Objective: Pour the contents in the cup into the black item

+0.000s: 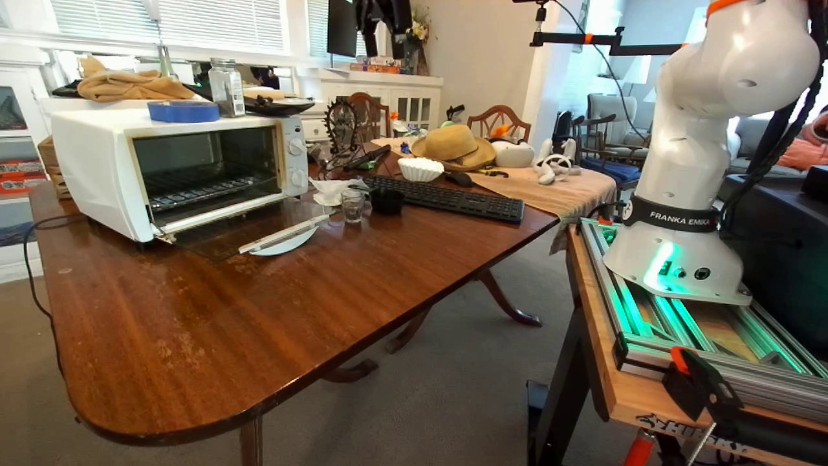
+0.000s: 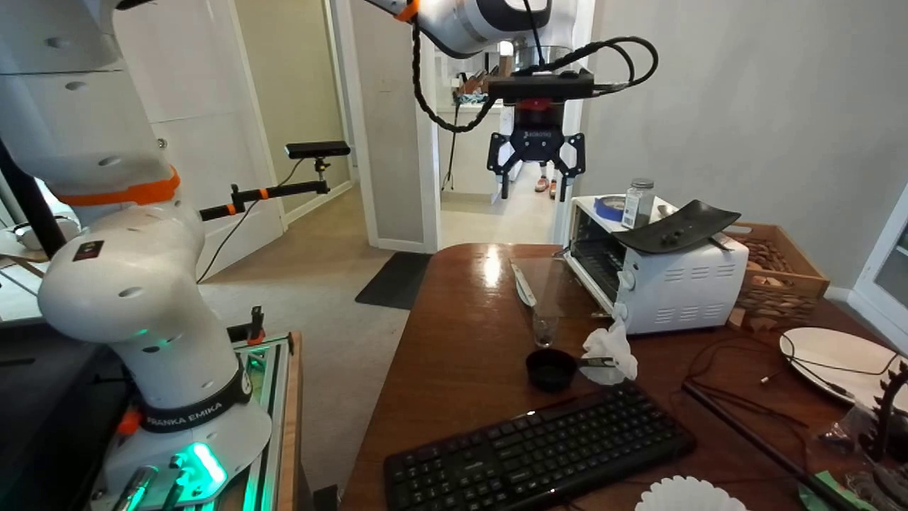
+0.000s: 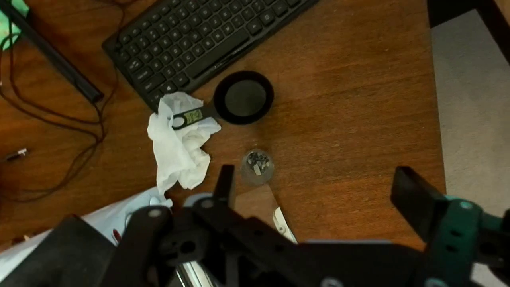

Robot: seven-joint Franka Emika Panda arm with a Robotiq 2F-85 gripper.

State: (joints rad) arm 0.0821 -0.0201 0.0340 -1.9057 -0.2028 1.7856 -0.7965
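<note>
My gripper (image 2: 534, 189) hangs well above the table (image 2: 454, 362), fingers (image 3: 225, 181) spread wide and pointing straight down, nothing between them; the clear cup (image 1: 353, 206) stands upright on the table below, and in the wrist view it shows out past the fingertips and well off-centre, over toward the finger at the left of that view; so my guess is a straight drop misses it, and I'd need to shift that way and outward before going down; the cup is taller than wide, its long axis vertical just like my fingers, so I don't think any wrist twist is called for until the pour; one arm here, so no arguing over which is nearer; there's some dark and pale bits (image 3: 258, 162) in the bottom, too blurry for me to name; past the cup, near but apart, sits the black bowl (image 3: 244, 97), which I'm taking as the black item, its handle (image 3: 194, 116) lying over some crumpled white paper (image 3: 175, 153); keyboard (image 3: 191, 52) is just beyond that; on the cup's gripper side, the toaster oven (image 2: 681, 291) has its glass door (image 3: 255, 202) down just beside the cup, can't tell if they touch, so that's what I'd worry about a finger clipping
</note>
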